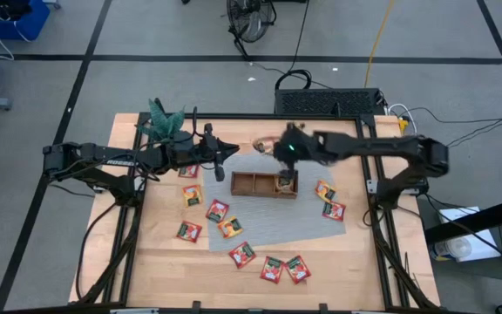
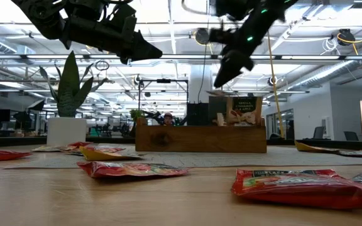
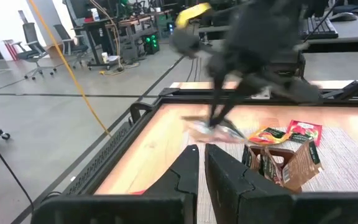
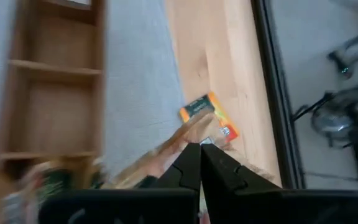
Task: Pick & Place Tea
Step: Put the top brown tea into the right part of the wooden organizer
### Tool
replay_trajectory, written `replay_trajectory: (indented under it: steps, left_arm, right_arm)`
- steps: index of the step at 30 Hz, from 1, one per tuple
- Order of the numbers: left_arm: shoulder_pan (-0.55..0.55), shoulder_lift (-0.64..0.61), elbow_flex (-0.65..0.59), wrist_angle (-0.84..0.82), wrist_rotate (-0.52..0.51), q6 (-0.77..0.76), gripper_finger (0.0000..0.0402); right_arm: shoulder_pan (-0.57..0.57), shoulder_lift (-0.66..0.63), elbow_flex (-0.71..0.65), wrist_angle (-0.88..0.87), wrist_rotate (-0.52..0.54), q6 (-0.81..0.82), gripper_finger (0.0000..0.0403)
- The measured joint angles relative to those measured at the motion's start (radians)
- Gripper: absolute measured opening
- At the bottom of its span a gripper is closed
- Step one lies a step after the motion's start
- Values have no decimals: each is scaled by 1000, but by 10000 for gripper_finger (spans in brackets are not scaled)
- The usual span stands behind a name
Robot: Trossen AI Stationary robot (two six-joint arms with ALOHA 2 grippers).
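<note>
Overhead, the right hand (image 1: 288, 166) hangs above the tray (image 1: 264, 185), fingers pressed together, while tea bags (image 1: 242, 254) lie scattered across the near desk (image 1: 164, 262). Level, bags (image 2: 307, 186) await collection. The left hand (image 3: 201, 168), nearly closed, waits empty.

A tray (image 1: 253, 184) lies mid-table on a mat (image 1: 321, 228), with sachets standing in its right end compartment (image 1: 286, 186). Loose tea sachets (image 1: 241, 254) lie scattered near, left and right of it. A plant (image 1: 161, 121) stands at the far left corner.
</note>
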Motion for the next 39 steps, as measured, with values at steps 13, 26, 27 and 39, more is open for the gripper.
replay_trajectory:
  steps: [13,26,27,39]
  left_arm:
    - [0,0,0,0,0,0,35]
    - [0,0,0,0,0,0,35]
    - [0,0,0,0,0,0,35]
    - [0,0,0,0,0,0,35]
  right_arm:
    - [277,-235,-419,432,370,-108,0]
    - [-127,-226,-390,355,-143,101,9]
    - [-148,-216,-363,321,-177,117,19]
    - [-211,219,40,-156,-243,180,234]
